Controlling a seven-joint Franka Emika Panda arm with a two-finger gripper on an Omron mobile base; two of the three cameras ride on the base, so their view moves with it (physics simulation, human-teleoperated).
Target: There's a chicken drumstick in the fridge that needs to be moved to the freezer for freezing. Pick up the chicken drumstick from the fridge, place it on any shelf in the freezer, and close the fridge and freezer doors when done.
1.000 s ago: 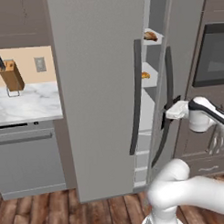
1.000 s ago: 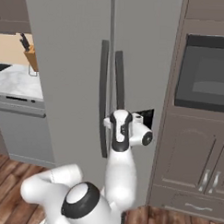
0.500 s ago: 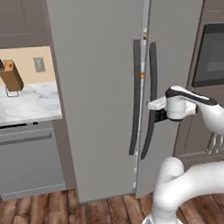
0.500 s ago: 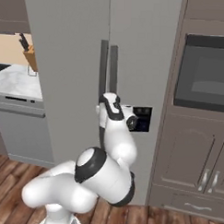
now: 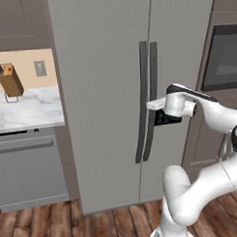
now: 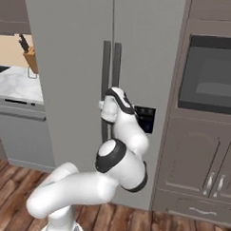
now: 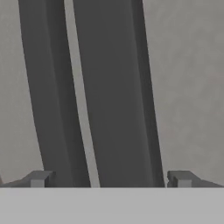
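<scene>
Both tall grey doors stand shut: the wider fridge door (image 5: 100, 92) on the left and the narrower freezer door (image 5: 185, 40) on the right. Their dark bar handles (image 5: 147, 80) run side by side at the seam. My gripper (image 5: 153, 105) is pressed up to these handles at mid height, also seen at gripper (image 6: 104, 112). In the hand view the gripper (image 7: 110, 179) is open, its fingertips (image 7: 41, 178) astride both handles and holding nothing. The chicken drumstick and the freezer shelf are hidden behind the doors.
A marble counter (image 5: 23, 111) with a knife block (image 5: 10, 80) lies to the left, above a grey dishwasher (image 5: 30, 167). A wall oven (image 6: 209, 74) and brown cabinets (image 6: 201, 159) stand to the right. A dark dispenser panel (image 6: 145, 118) sits on the freezer door.
The narrower right door stood ajar a second ago with food showing inside; it has swung fully shut. My gripper travelled left with it and stays open at the handles.
</scene>
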